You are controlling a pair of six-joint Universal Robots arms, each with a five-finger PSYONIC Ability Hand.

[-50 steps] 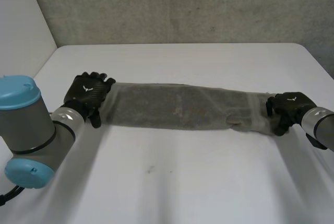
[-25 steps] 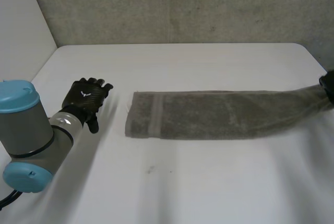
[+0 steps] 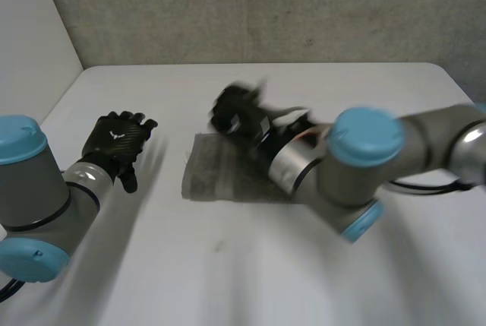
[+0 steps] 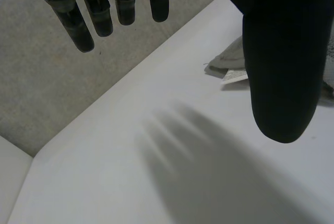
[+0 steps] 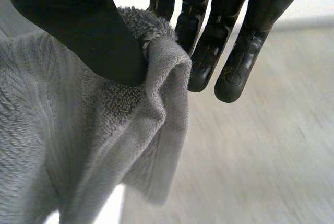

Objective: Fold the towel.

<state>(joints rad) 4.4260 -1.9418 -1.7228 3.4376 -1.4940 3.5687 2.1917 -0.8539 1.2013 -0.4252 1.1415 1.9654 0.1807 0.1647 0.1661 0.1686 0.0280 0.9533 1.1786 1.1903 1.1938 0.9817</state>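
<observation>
Grey terry towel (image 3: 216,179) lies along the middle of the white table (image 3: 228,280). The right arm reaches across over it, with the right hand (image 3: 237,113) above the towel's left end. Its wrist view tells the story: the thumb is clamped on a bunched edge of cloth, pressing it against the fingers (image 5: 209,46), and the rest of the towel hangs below the palm. That's a firm pinch, a real hold.

On the other side, the left hand (image 3: 118,142) sits well apart from the cloth, fingers straight and spread, nothing in it. Its own wrist view catches the near towel corner, with a small white label (image 4: 234,76) just beyond the thumb.

The step in hand, I'd say, is laying the held end onto the left end to halve the length. To do it well, hold the pinch until cloth rests on cloth, set the held edge level with the end beneath, and line up the long sides before letting go. The pinched edge looks bunched, so it likely needs spreading flat. Whether the upper layer sits square on the lower one, I can't tell, because the arm covers it. The free left hand could pin the left end against dragging.
</observation>
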